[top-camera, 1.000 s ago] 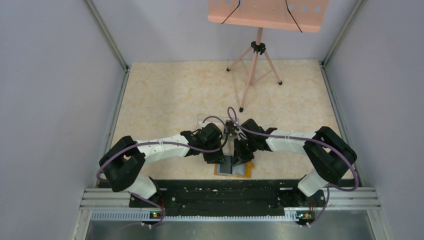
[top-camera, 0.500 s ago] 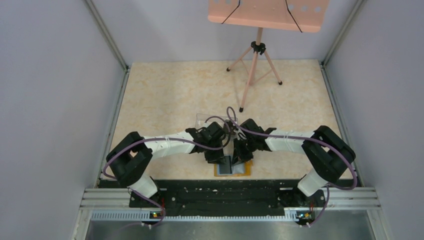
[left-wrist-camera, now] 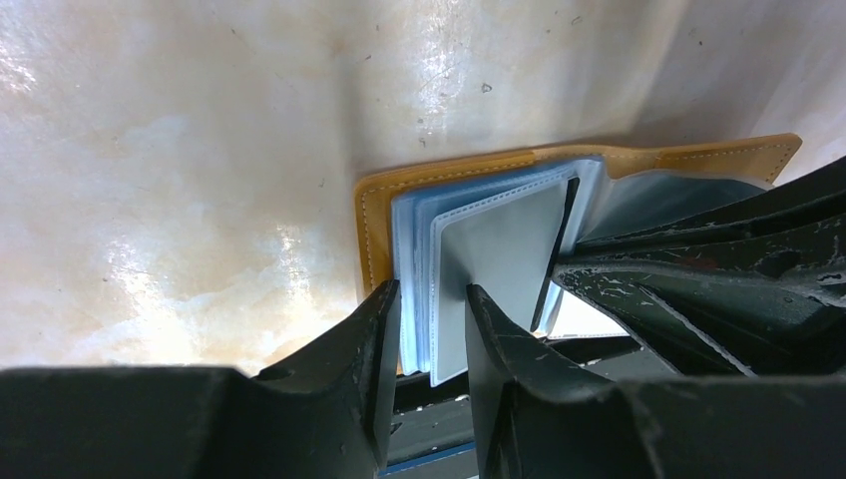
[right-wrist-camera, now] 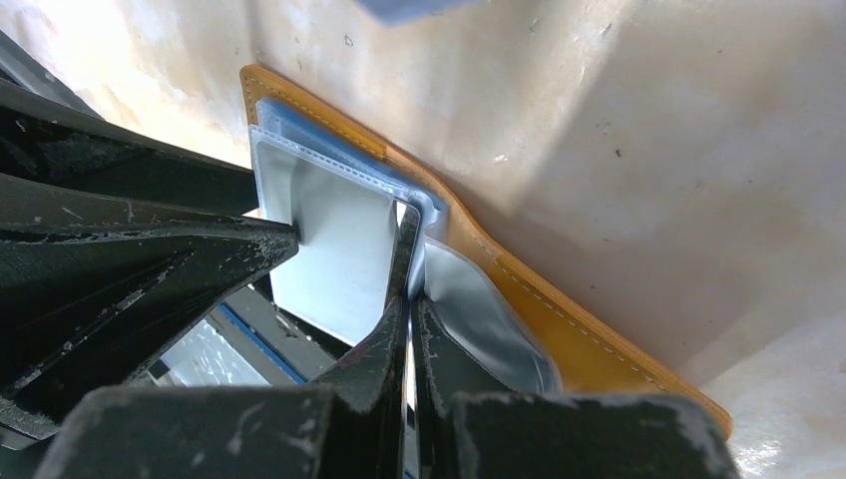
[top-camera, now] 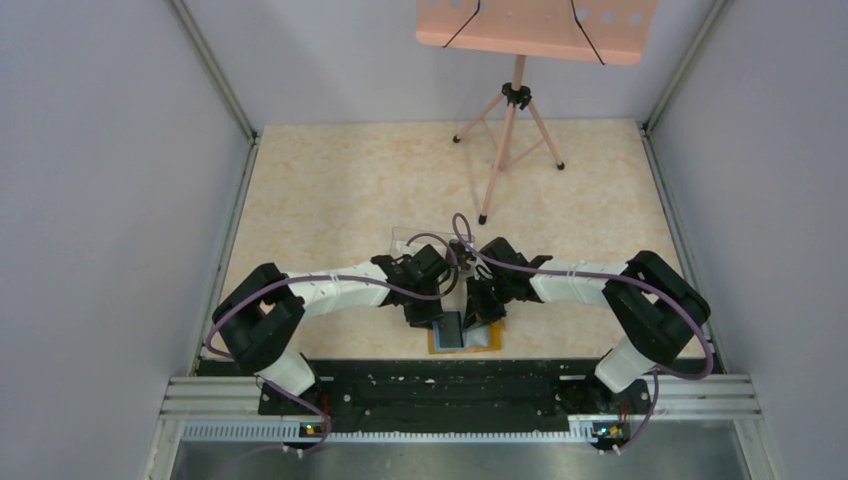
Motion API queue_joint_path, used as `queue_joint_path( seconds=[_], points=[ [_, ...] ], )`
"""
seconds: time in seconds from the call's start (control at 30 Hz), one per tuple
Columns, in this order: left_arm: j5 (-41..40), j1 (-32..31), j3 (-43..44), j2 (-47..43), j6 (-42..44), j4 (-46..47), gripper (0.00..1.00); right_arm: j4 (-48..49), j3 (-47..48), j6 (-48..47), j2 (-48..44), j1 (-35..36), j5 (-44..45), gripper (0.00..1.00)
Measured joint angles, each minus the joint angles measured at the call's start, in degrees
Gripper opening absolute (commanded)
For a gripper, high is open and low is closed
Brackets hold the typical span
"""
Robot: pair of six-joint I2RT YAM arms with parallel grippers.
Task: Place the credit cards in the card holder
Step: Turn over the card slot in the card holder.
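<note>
The orange-tan card holder (top-camera: 488, 343) lies open at the table's front edge, between both grippers. In the left wrist view its orange cover (left-wrist-camera: 377, 215) and blue-grey pockets (left-wrist-camera: 494, 259) show. My left gripper (left-wrist-camera: 433, 329) is part open around the near edges of the pocket sleeves and holds them up. My right gripper (right-wrist-camera: 409, 314) is shut on a thin dark credit card (right-wrist-camera: 404, 244), held edge-on with its tip at the mouth of a pocket (right-wrist-camera: 339, 249). The card's dark edge also shows in the left wrist view (left-wrist-camera: 562, 239). Other cards are out of view.
A clear plastic box (top-camera: 404, 240) sits just behind the left gripper (top-camera: 430, 316). A pink music stand (top-camera: 530, 30) on a tripod (top-camera: 510, 130) stands at the back. The black mounting rail (top-camera: 450, 385) runs right next to the card holder. Grey walls enclose both sides.
The left arm's elbow has shifted right and its gripper has drawn a little back at the card holder. The right arm has held still with the card.
</note>
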Motion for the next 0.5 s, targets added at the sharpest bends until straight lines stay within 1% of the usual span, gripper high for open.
queue_joint_path(
  seconds=[0.1, 0.5],
  points=[
    [-0.22, -0.20, 0.02, 0.00, 0.15, -0.07, 0.32, 0.02, 0.00, -0.02, 0.04, 0.00, -0.02, 0.00],
    [-2.01, -1.75, 3.32, 0.00, 0.79, -2.71, 0.32, 0.63, 0.00, -0.20, 0.37, -0.09, -0.59, 0.00]
  ],
)
